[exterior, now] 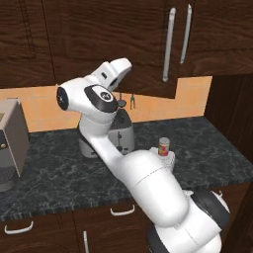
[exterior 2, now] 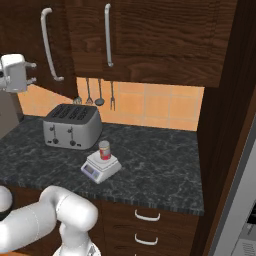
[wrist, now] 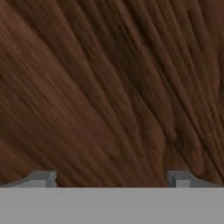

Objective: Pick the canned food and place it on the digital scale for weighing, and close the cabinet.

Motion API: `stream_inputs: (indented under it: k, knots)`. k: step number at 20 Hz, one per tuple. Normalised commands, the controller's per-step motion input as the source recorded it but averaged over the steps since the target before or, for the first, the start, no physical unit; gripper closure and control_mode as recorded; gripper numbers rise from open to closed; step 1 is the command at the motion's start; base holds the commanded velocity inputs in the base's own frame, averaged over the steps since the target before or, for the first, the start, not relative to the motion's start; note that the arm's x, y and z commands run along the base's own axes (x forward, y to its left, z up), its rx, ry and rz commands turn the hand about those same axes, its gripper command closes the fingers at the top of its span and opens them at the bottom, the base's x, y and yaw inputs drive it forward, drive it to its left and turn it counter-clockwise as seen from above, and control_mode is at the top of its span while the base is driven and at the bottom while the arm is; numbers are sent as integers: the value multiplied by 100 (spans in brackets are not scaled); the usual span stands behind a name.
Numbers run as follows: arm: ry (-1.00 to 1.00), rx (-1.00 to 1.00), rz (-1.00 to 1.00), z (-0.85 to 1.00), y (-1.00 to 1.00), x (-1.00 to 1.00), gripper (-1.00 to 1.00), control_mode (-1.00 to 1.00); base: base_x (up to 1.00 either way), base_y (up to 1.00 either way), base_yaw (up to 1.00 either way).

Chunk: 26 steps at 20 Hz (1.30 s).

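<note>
Since the canned food [exterior 2: 104, 150] is already standing upright on the platform of the digital scale [exterior 2: 98, 169], I'd call the weighing half done. In the left base view the same can [exterior: 164, 147] sits on the scale, just in front of and to the right of the silver toaster [exterior: 120, 133], which is half hidden behind the arm. All of that is on the dark speckled counter [exterior 2: 160, 165], with a few utensils [exterior 2: 99, 92] hanging on the orange tile behind.

So the step in hand looks like the cabinet [exterior 2: 65, 45]. Its left door, the one with the long silver bar handle [exterior 2: 47, 45], hangs out at an angle over the toaster, not flush with its neighbour. The gripper [wrist: 111, 177] is raised up by that door, and in the hand view the two fingertips [wrist: 41, 178] stand wide apart with nothing between them, staring at brown wood grain from very close. Can't tell from this whether the tips are actually touching the panel or just shy of it.

My guess for the next move: no grasp needed, just lean the open hand flat on the door face and sweep it round towards the cabinet frame until it sits level with the other door. The main risk I see is slipping off the door's edge.
</note>
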Motion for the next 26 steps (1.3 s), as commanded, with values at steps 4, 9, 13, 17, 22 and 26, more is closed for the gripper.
stream_inputs:
  k: [4,9,13,17,22,26]
  knots:
    - [-1,15,10,0,-98,88,-100,-100,0,0,0]
    - [0,16,12,0,-87,100,-100,-100,0,0,0]
    - [0,14,14,0,-78,98,-100,-100,0,0,0]
    - [0,9,11,0,-57,97,-100,-100,0,0,0]
    - [-5,0,6,-15,-37,87,-100,-100,0,0,0]
    - [-13,0,6,-67,-51,68,-100,-100,0,0,0]
